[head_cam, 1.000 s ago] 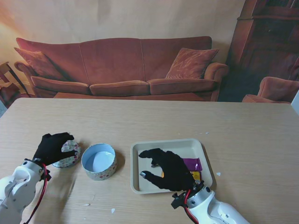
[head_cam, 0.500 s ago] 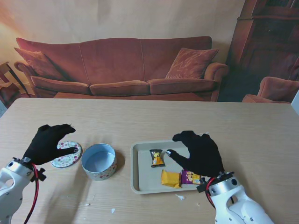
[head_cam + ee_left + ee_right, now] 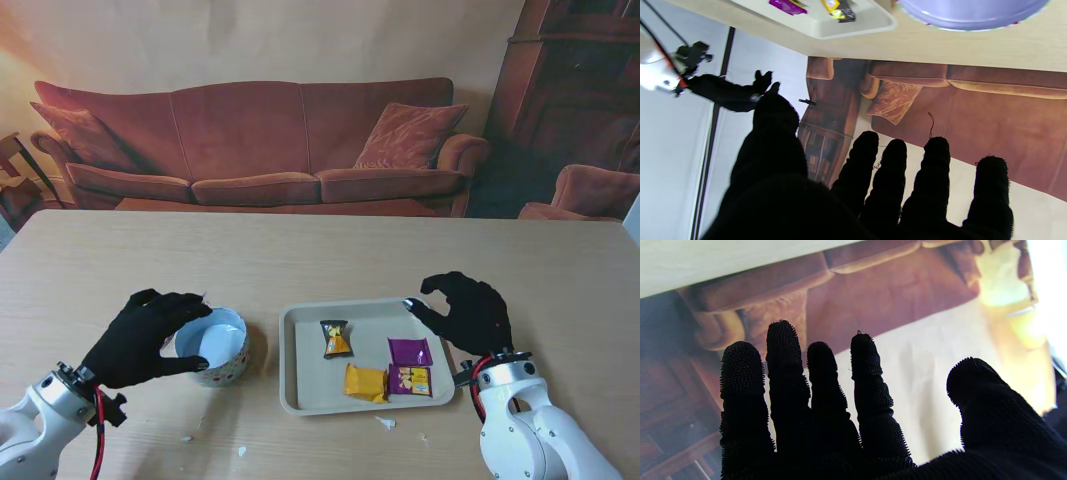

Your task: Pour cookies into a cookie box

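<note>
Both hands have shifted: left hand (image 3: 145, 338) reaches the cookie box (image 3: 212, 345), right hand (image 3: 465, 311) beside tray (image 3: 300, 400), fingers spread and empty; cookies (image 3: 388, 372) remain unpoured.

A rust-red sofa (image 3: 255, 150) stood against a pale tan wall (image 3: 300, 40) beyond the far edge of the wooden worktop (image 3: 300, 255). A cushion (image 3: 408, 135) leaned at each end. Far right stood a dark wooden cabinet (image 3: 575, 90) and a matching armchair (image 3: 590, 195). Warm light fell from the left.
</note>
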### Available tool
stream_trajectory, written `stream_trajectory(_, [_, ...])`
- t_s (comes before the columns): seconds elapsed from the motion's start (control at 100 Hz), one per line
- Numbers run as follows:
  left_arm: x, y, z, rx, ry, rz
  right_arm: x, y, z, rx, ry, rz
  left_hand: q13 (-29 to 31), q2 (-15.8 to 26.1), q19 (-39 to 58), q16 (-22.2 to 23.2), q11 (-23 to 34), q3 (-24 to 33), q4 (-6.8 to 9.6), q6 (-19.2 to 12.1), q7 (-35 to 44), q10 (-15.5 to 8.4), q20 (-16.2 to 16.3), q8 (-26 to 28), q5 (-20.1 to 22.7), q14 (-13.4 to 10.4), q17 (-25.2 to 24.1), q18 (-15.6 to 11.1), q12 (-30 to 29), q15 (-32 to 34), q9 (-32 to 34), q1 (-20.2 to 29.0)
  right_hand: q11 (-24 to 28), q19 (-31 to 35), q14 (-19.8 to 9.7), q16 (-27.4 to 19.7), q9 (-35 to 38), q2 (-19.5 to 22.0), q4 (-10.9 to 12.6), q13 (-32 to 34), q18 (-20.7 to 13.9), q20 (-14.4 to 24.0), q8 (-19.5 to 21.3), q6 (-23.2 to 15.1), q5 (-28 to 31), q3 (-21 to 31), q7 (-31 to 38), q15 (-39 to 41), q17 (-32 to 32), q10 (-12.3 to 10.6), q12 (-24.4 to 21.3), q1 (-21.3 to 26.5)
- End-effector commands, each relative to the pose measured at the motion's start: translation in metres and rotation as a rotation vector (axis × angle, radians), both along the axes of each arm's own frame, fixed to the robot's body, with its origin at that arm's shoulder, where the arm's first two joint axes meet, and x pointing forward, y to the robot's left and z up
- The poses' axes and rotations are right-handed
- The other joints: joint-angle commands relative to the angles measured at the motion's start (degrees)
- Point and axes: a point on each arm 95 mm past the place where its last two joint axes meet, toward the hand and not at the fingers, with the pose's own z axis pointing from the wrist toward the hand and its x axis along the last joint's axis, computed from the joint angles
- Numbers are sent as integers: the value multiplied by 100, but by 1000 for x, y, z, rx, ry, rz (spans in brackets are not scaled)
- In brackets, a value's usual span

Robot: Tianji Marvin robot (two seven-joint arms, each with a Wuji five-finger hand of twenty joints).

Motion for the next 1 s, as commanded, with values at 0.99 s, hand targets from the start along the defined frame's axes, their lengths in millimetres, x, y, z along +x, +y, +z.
stream_trajectory(0.99, [-21, -25, 1, -72, 35, -92, 38, -33, -83, -224, 524, -163, 147, 132, 41, -96, -120, -252, 6, -24, -191, 53, -97, -13, 92, -12, 27, 114, -92, -108, 149, 89, 564, -234, -495, -36, -1458, -889, 100, -1001, -730, 53, -393, 248, -1679, 933, 384, 237, -677, -200, -8, 342])
